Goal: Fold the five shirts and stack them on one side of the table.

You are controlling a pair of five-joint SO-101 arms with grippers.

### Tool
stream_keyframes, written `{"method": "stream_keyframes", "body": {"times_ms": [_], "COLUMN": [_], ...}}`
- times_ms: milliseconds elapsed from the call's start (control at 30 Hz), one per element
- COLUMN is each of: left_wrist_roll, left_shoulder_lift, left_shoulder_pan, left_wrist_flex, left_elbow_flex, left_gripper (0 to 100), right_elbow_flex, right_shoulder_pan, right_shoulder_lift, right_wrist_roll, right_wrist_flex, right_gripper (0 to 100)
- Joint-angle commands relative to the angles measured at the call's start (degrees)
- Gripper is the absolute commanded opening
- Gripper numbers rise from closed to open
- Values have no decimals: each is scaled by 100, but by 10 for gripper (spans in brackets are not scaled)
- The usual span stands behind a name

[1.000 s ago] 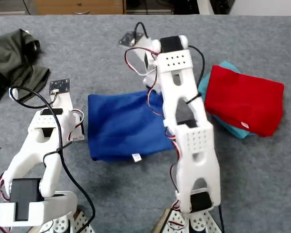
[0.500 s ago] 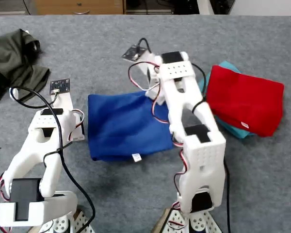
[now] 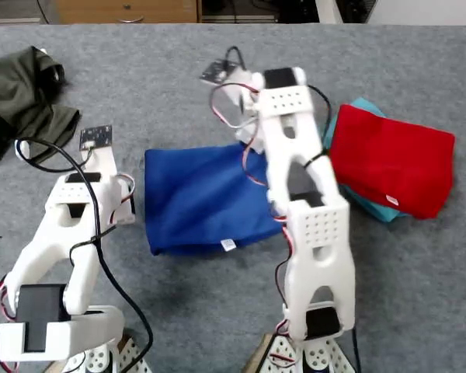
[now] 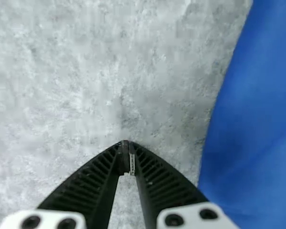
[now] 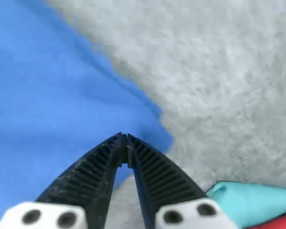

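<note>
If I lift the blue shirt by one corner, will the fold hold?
Probably not: the blue shirt lies flat as soft folded cloth, so a one-corner lift would likely let its layers sag open. It looks light, but if pushed, the fuzzy grey table may drag its bottom layer and bunch it.

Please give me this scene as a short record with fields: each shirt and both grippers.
blue shirt: folded, middle of the table
red shirt: folded, lying on the teal shirt
dark green shirt: crumpled, far left corner
left gripper: shut, over bare table beside the blue shirt
right gripper: shut, over the blue shirt's corner
</note>
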Motion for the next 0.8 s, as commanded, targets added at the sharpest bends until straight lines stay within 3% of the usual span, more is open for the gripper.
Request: {"method": "stream_keyframes", "body": {"times_ms": [0,167,433,567,767], "left_wrist_roll": [79,659,1275,1292,1257], "left_shoulder_lift": [-66,-13,989,2141,3327], "left_shoulder_pan": [70,281,1442,1442,993], "left_wrist_flex": [510,914,299,211,246], "left_elbow_flex": [-870,-2207,-2927,-3473,-4343], "left_gripper": [19,19,19,19,19], "right_elbow_flex": [-1209,-857,2255,3793,6246], "right_shoulder_pan": [-207,-75,-48,154,453], "right_shoulder_lift": [-259,-1068,-3108,-3987,-4673], "right_wrist_roll": [35,-308,-484,-457,-448], "right_wrist_flex": [800,782,677,229,-1292], "right_gripper": [5,5,5,5,5]}}
